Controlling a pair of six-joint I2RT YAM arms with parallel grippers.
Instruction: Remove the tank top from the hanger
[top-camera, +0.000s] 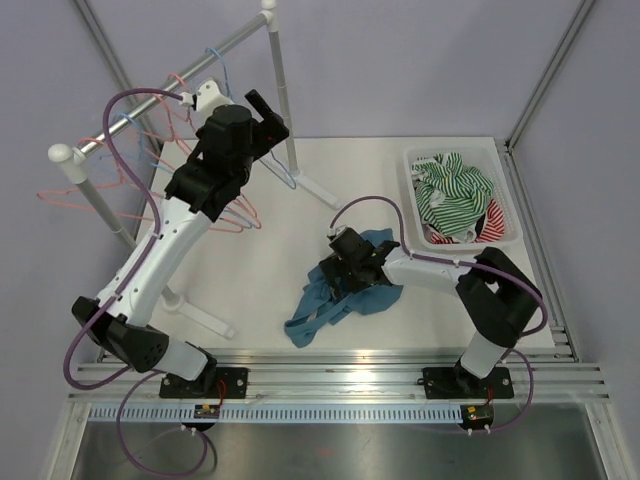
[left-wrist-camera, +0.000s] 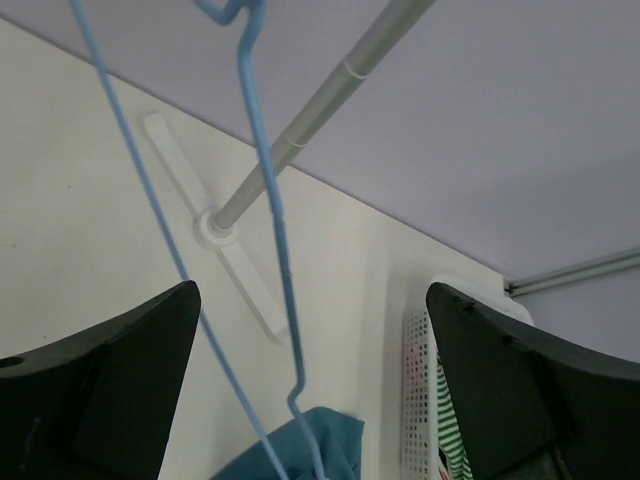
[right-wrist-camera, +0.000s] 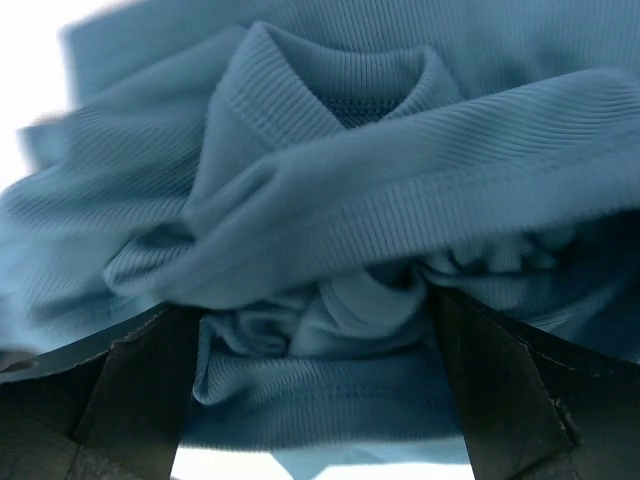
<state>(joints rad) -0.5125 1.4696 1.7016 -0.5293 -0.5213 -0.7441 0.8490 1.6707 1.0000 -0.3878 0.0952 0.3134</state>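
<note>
The teal tank top (top-camera: 345, 290) lies crumpled on the white table, off the hanger. The bare blue wire hanger (left-wrist-camera: 270, 200) hangs by its hook from the rack's rail (top-camera: 170, 95). My left gripper (left-wrist-camera: 312, 295) is raised beside the rail (top-camera: 268, 118) and stands open, with the hanger's wires passing between its fingers without touching them. My right gripper (top-camera: 345, 262) is low over the tank top (right-wrist-camera: 330, 200). It is open (right-wrist-camera: 315, 320), with folds of the teal fabric bunched between its wide-apart fingers.
Pink hangers (top-camera: 75, 195) hang at the left end of the rack. The rack's upright post and white foot (left-wrist-camera: 215, 228) stand at the table's back. A white perforated basket (top-camera: 505, 195) at the back right holds green-striped and red-striped clothes (top-camera: 455, 190).
</note>
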